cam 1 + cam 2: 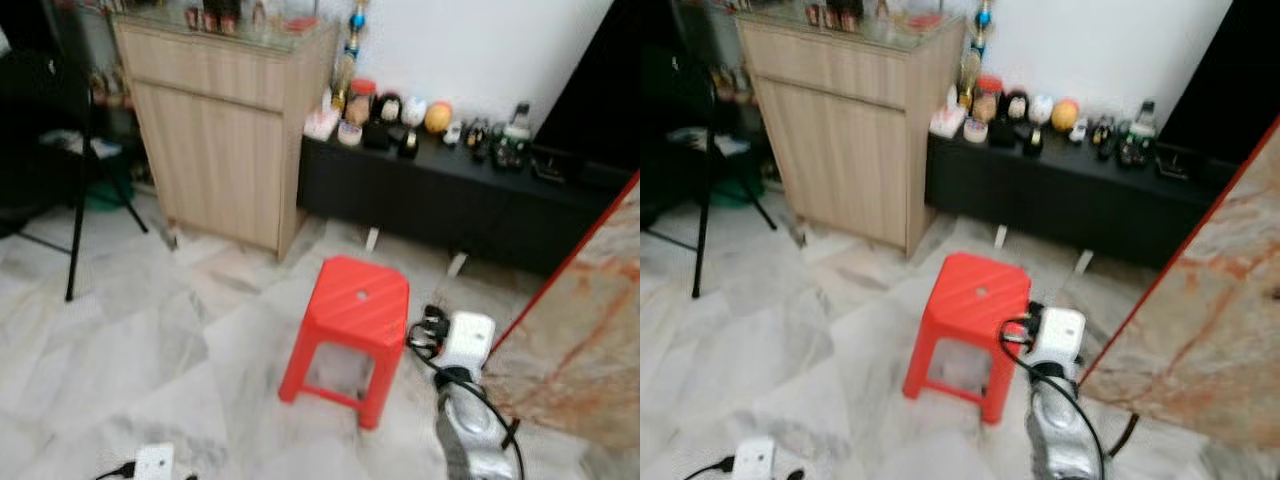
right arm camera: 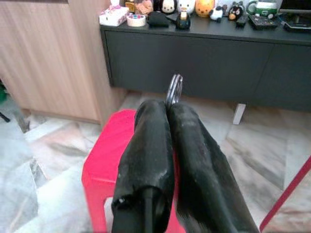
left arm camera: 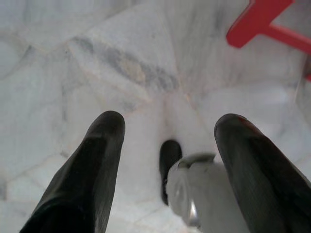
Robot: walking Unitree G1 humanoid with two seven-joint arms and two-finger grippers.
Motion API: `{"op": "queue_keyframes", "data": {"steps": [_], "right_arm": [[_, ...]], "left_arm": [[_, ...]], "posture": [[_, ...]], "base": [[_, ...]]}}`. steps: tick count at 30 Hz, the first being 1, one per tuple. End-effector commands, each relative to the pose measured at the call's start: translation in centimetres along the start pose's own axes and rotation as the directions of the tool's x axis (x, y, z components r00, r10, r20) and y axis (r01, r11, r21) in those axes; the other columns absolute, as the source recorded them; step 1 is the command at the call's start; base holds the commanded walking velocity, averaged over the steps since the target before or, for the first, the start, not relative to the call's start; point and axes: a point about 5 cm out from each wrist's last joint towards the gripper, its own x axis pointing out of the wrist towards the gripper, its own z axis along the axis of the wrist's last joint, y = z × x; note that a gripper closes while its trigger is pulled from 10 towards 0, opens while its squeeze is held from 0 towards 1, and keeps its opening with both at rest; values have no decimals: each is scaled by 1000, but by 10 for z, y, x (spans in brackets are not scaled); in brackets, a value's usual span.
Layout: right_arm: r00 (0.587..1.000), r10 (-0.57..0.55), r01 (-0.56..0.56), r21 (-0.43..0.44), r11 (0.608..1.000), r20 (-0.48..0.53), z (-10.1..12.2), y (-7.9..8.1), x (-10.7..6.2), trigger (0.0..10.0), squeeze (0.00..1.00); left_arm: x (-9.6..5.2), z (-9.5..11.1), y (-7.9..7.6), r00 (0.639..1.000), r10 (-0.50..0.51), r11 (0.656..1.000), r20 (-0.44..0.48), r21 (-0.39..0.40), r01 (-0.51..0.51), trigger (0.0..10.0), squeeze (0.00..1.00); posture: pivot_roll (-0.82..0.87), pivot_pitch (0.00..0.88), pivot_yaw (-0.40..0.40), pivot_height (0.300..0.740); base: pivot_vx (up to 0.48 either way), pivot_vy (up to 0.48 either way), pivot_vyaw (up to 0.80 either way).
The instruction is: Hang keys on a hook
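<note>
The right gripper [image 2: 168,109] was squeezed tight on a shiny key ring [image 2: 174,89], which stuck up from between its two black fingers, held above the red stool [image 1: 355,318] on the marble floor [image 1: 120,350]. The left gripper [image 3: 170,126] hung low over the floor with its fingers spread wide apart and nothing between them. Behind the stool stood a wooden cabinet [image 1: 225,130] and a long black shelf [image 1: 450,200] with little toys [image 1: 415,112] on top
</note>
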Motion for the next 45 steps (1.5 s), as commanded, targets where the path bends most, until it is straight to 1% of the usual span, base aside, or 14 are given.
{"op": "queue_keyframes", "data": {"steps": [1,15,21,45], "right_arm": [[999,-42,42,-17,999,2,1,-15,-1,10000,0],[998,-55,55,-14,998,0,2,-15,0,10000,0],[998,-67,67,-14,998,8,3,-17,1,10000,0],[997,-72,72,-16,997,11,3,-16,1,10000,0]], "left_arm": [[-1,-4,-10,999,-28,1000,-19,7,28,10000,0],[-1,-5,-9,999,-25,1000,-20,4,25,10000,0],[-1,-4,-9,999,-26,1000,-19,5,27,10000,0],[-1,-5,-8,999,-26,1000,-22,10,26,10000,0]], "posture": [[46,0,-122,740],[42,0,-123,740],[40,0,-119,740],[39,0,-113,740]], "base": [[0,-431,0],[0,-432,0],[0,-390,-629],[0,-343,0]]}}
